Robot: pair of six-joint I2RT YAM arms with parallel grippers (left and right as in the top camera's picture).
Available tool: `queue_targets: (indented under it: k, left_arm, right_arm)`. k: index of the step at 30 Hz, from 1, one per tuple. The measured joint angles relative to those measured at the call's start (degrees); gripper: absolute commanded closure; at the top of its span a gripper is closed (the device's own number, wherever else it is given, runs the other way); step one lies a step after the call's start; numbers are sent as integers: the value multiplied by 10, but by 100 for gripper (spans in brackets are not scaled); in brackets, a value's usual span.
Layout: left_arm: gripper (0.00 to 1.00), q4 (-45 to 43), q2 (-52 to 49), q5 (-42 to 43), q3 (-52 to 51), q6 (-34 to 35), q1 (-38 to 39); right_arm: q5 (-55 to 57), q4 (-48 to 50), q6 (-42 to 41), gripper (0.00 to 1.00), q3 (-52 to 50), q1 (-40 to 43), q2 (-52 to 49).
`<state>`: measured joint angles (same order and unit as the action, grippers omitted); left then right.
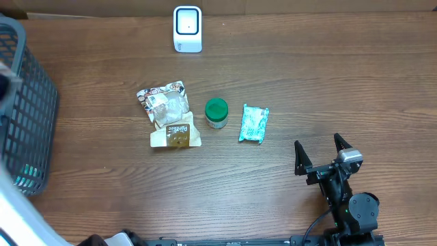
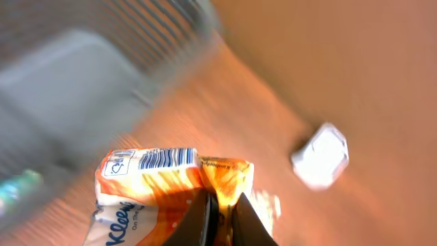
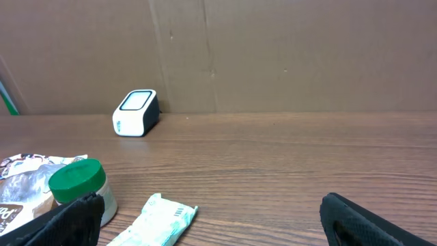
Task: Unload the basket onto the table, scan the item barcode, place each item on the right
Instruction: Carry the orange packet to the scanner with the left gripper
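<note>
Orange-and-white soft tissue pack (image 2: 150,184) sits lower centre of the left wrist view, pinched at its crumpled edge by the left gripper (image 2: 222,199), jaws closed on it; printed barcode on its upper face, towards the camera; view blurred.

White box-shaped scanner (image 2: 321,156) is at right of that frame, well apart from the pack; scan judged not yet made.

Overhead: right gripper (image 1: 317,142) at lower right, jaws wide apart, holding nothing; crinkled snack bag (image 1: 168,113), green-lidded jar (image 1: 216,113) and teal-and-white packet (image 1: 254,124) lie mid-frame on the wooden table (image 1: 341,75).

Done: pick-up; left: present barcode to scanner.
</note>
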<state>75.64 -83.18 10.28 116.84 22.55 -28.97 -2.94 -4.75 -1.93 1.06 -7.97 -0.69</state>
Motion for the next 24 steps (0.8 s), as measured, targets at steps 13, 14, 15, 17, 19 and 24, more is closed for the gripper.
queue_targets:
  k: [13, 14, 15, 17, 19, 24]
  left_arm:
    - [96, -48, -22, -67, -181, -67, 416]
    - [96, -64, -25, -71, -203, -67, 438]
    - [96, -82, -32, -74, -231, -67, 466]
    - [96, -108, -40, -78, -269, -67, 499]
    - [96, -137, -51, -80, -308, -66, 533]
    - [96, -191, -70, -83, -374, -43, 589]
  right_arm:
    - [0, 0, 0, 0, 0, 0, 0]
    - [0, 0, 0, 0, 0, 0, 0]
    - [0, 0, 0, 0, 0, 0, 0]
    - [0, 0, 0, 0, 0, 0, 0]
    - [0, 0, 0, 0, 0, 0, 0]
    - [0, 0, 0, 0, 0, 0, 0]
